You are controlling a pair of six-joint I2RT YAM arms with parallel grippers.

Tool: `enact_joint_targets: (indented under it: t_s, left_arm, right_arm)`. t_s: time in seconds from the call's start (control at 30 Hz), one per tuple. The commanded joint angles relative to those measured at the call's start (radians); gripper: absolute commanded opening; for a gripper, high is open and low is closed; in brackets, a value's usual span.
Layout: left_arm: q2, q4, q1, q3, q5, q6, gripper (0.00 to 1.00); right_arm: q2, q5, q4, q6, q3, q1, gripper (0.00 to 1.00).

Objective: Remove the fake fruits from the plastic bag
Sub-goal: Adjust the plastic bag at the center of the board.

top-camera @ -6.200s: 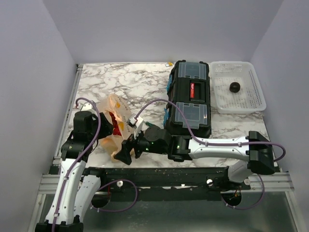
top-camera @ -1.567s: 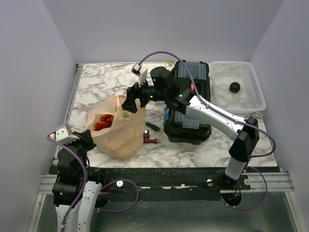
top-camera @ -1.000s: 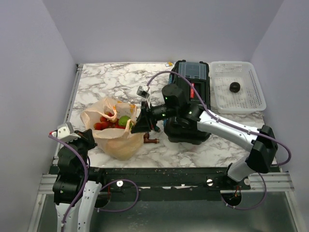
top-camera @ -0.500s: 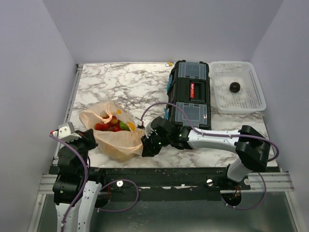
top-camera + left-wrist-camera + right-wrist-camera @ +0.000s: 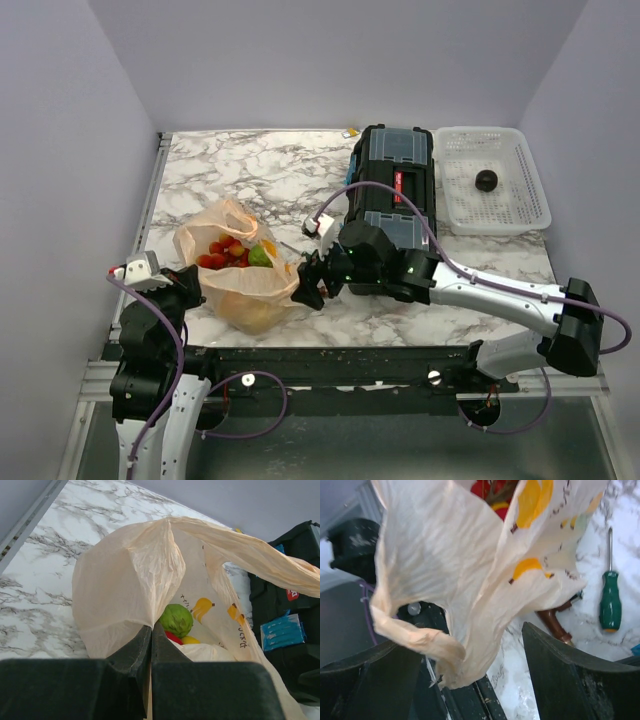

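Plastic bag (image 5: 252,300) slumped on the near-left of the marble table (image 5: 240,165), mouth upward, long axis running roughly between the two grippers; fake fruits (image 5: 228,255) lie inside. Left gripper (image 5: 192,287) pinches the bag's left edge; right gripper (image 5: 306,284) stands wide, loose film between its jaws.

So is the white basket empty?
No, a small dark ball lies inside the white basket.

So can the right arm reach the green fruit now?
Probably not directly: the right pincer is at rim height beside the plastic bag, film between its open fingers. The green fruit lies inside, open only from above.
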Motion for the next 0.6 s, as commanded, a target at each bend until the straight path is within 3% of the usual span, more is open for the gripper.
enact_joint_targets:
  t_s: [0.0,0.07,0.57]
  left_arm:
    - [0.003,0.029,-0.001,-0.008,0.033,0.015,0.0]
    - [0.006,0.026,-0.001,-0.007,0.033,0.015,0.0]
    - [-0.001,0.026,0.0,-0.009,0.025,0.015,0.0]
  right_arm:
    - [-0.022,0.039,-0.075,-0.011,0.111,0.004,0.82]
    - [-0.024,0.028,-0.075,-0.001,0.144,0.004,0.89]
    - [0.056,-0.178,0.048,0.082,0.302,0.004,1.0]
